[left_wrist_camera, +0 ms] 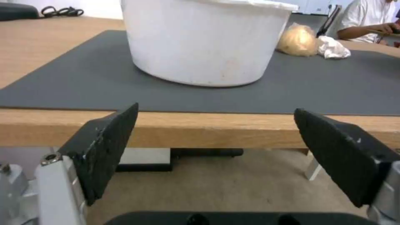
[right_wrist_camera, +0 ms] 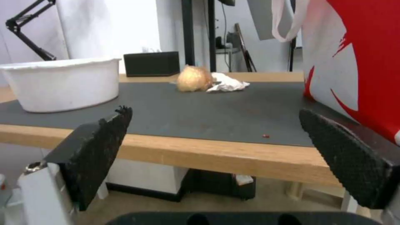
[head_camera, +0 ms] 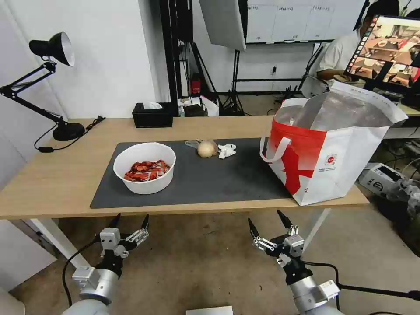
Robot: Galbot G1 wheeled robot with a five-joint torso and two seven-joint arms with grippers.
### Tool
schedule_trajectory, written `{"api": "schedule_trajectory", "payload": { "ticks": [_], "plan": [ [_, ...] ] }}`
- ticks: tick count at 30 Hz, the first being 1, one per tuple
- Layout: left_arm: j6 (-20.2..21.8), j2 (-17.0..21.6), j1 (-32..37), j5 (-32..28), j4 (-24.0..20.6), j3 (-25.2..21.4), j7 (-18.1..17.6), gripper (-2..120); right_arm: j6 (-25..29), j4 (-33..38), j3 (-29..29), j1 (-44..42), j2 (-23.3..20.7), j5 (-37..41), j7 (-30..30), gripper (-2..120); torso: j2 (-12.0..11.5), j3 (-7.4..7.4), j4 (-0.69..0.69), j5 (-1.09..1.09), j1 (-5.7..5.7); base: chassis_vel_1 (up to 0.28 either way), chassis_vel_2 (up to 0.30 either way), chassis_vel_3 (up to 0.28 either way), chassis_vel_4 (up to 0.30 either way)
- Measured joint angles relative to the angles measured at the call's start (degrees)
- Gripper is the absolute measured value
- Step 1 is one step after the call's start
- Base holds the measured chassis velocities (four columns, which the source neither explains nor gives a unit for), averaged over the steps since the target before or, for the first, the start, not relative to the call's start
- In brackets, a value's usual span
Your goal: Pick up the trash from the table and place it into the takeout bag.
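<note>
Bowl (head_camera: pixel 145 167) of red shells sits on the left half of the mat (head_camera: pixel 227 183), upright, rim open; nothing touches it. Ball (head_camera: pixel 206 148) in clear wrap lies toward the mat's far edge, near the middle, with the tissue (head_camera: pixel 226 150) just beside it on the right, apparently touching; the two read as one small cluster. No clear tray can be made out on the table (head_camera: pixel 48 183). Bag (head_camera: pixel 332 148) stands at the table's right end, partly on the mat, mouth propped wide with foil lining showing and one strap handle (head_camera: pixel 273 151) hanging on its left face. Judgement: it is set open and upright so items can be dropped in from above without a second arm holding it. Left gripper (head_camera: pixel 131 220) hangs below and in front of the table edge, roughly in line with the bowl, jaws spread wide and holding nothing; in the left wrist view the bowl wall (left_wrist_camera: pixel 200 40) fills the space beyond the fingers. Right gripper (head_camera: pixel 265 222) is likewise below the edge, between the mat's middle and the bag, jaws wide and unloaded. Judgement: both arms sit in a ready pose clear of the tabletop; task looks unstarted, all visible trash on the mat. Tissue box (head_camera: pixel 153 114) at the far edge and desk lamp (head_camera: pixel 52 48) at far left are not trash.
</note>
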Motion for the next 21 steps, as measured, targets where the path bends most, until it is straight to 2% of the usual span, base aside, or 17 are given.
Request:
{"api": "schedule_trajectory", "payload": {
  "ticks": [4,7,10,15,17,18,21],
  "plan": [
    [-0.1,0.0,-0.2,0.0,0.0,0.1,0.1,100,-0.5,0.3,-0.6,0.3,-0.3,0.4,0.1,100,0.0,0.00,0.00,0.00,0.00,0.000,0.000,0.000,0.000],
    [-0.1,0.1,-0.5,-0.1,0.1,0.1,0.1,100,-3.6,2.0,-2.0,1.6,-1.8,3.3,0.9,100,0.0,0.00,-0.01,0.00,0.00,0.000,0.000,0.000,0.000],
    [-0.1,0.8,-1.0,-0.5,0.1,0.0,0.1,100,-8.9,3.9,-5.0,7.3,-5.2,7.4,3.0,100,0.0,0.00,0.00,0.00,0.00,0.000,0.000,0.000,0.000],
    [0.1,0.9,-1.2,-0.7,-0.4,-0.2,0.1,100,-12.5,3.9,-9.2,13.1,-7.9,10.2,5.0,100,0.0,0.00,0.00,0.00,0.01,0.000,0.000,0.000,0.000],
    [0.2,1.0,-0.9,-0.8,-0.8,-0.6,0.1,100,-14.7,1.9,-13.5,19.4,-9.1,10.9,6.6,100,0.0,0.00,0.01,0.00,0.01,0.000,0.000,0.000,0.000],
    [0.2,1.0,-0.9,-0.8,-0.8,-0.6,0.1,100,-14.7,1.9,-13.5,19.4,-9.1,10.9,6.6,100,0.0,0.00,0.01,0.00,0.01,0.000,0.000,0.000,0.000],
    [0.4,1.1,-0.6,-1.0,-1.6,-1.2,0.1,100,-16.3,-1.7,-18.6,26.1,-9.3,12.0,9.0,100,0.0,0.00,0.00,0.02,0.01,0.000,0.000,0.000,0.000]
  ]
}}
